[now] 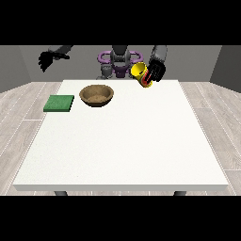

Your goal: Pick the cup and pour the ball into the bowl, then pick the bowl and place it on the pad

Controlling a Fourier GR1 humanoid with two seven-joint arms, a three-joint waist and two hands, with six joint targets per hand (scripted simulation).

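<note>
Yellow cup [140, 73] tilted, apparently clasped in curled fingers of view's-right hand [156, 71].

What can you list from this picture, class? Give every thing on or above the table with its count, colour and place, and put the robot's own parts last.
table: one, white, fills the middle of the view
bowl: one, brown, on the table's far part, left of centre
pad: one, green, flat on the table near its left edge, left of the bowl and apart from it
cup: one, yellow with red, held tilted above the table's far edge, to the right of the bowl
ball: none visible
hand at the view's right: one, black, curled round the cup
hand at the view's left: one, black, raised beyond the table's far left corner, holding nothing
</note>
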